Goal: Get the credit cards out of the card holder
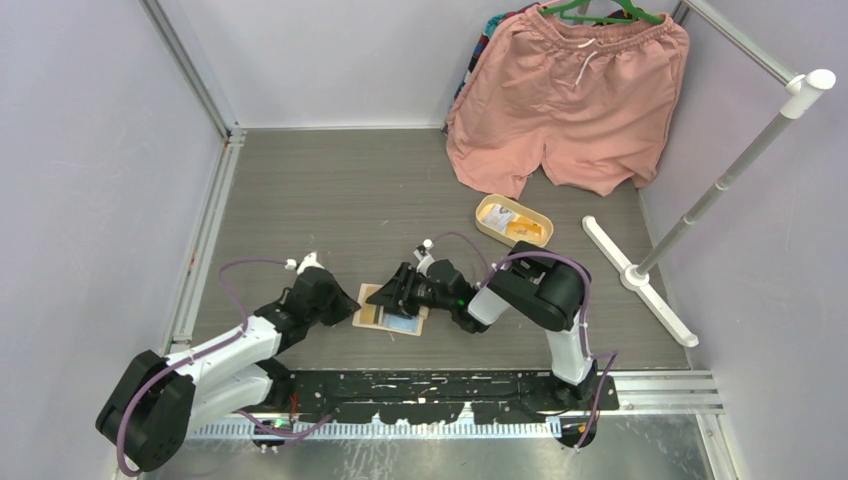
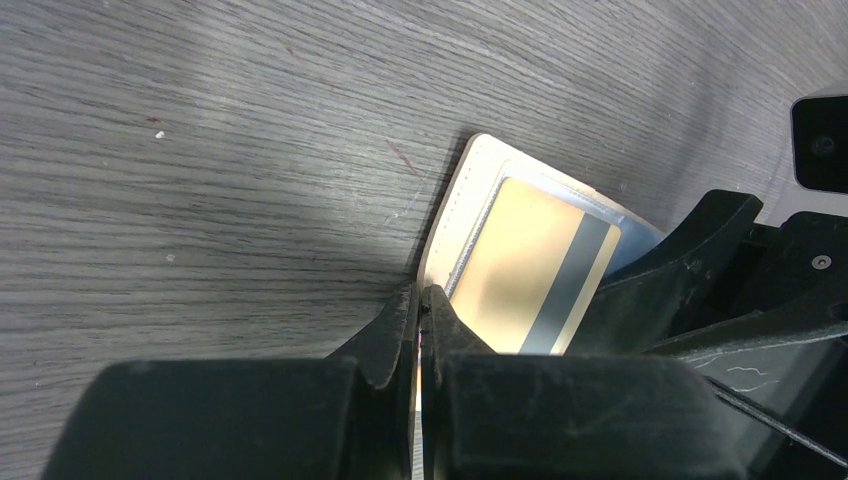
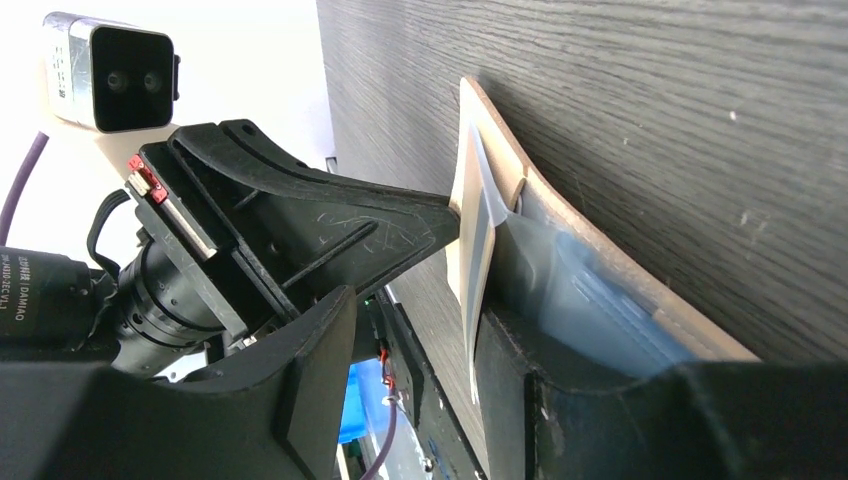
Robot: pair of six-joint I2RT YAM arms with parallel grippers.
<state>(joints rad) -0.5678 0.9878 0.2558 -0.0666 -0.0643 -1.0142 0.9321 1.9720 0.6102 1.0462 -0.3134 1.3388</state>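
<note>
- The table is dark grey wood-grain with pale walls around it; pink shorts hang at the back right, above an oval tray.
- The card holder lies open near the table's front, its long axis roughly left-to-right between both grippers.
- An orange-yellow card sits in its pocket, dark stripe towards the right gripper.
- The left gripper has its jaws pressed together on the holder's rim.
- The right gripper's jaws are spread astride the card's edge.

Hidden: card holder, 3 o'clock side under right gripper; orange-yellow card, 1 o'clock corner behind the same gripper. Too small to identify: oval tray contents. Cut off at 12 o'clock edge: green hanger.
</note>
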